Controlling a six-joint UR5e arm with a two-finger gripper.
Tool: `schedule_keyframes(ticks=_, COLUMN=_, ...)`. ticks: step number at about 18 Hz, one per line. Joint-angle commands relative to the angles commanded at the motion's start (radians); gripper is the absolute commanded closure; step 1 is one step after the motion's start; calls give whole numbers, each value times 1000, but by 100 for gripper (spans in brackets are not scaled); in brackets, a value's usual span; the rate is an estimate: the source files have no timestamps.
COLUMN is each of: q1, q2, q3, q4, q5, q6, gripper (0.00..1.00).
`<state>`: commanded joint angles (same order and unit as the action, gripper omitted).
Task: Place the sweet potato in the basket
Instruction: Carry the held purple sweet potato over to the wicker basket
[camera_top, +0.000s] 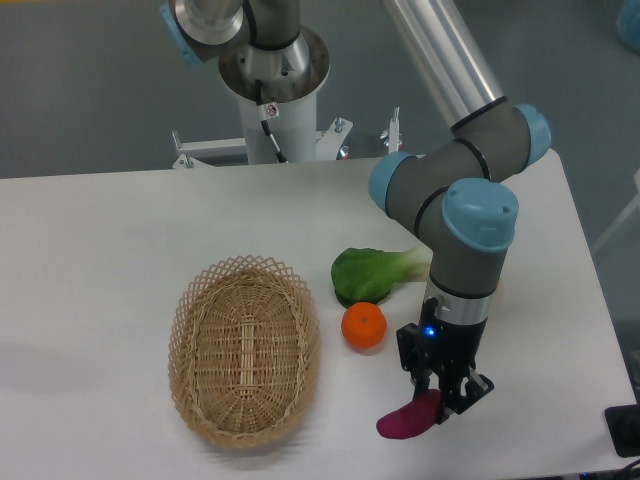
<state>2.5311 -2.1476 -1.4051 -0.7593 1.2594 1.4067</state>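
The sweet potato (408, 420) sat clamped between the jaws of the gripper (437, 397), its free end sticking out below and to the camera-left of them, near the table's (100, 250) front edge. It had left the surface. The step in hand looked like the lift, though how far along it was could not be told from this view; the carry had not begun. The basket (245, 350) lay well apart from the jaws toward camera-left, empty. The next move would call for a sideways travel, high enough to clear the lattice rim, and a release over the middle. An orange (364, 325) sat just beyond the jaws on that side, a leafy green (370, 272) farther back; both lay off the straight path, which looked open.
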Motion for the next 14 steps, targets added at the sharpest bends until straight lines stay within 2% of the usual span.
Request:
schedule_keyframes(ticks=4, q1=-3, q2=3, q3=-8, q4=0, q5=2, q6=-3, gripper=81)
schedule_keyframes(ticks=6, q1=-14, q2=24, q3=-12, q4=-5, q5=11, q6=-49, gripper=81)
schedule_keyframes(ticks=11, q1=-115, q2=127, q3=-113, q4=-3, q5=170, q6=-156, gripper=81)
schedule_keyframes(ticks=14, q1=-178, q2=175, q3=-167, q4=-3, q5=208, q6=-248, gripper=81)
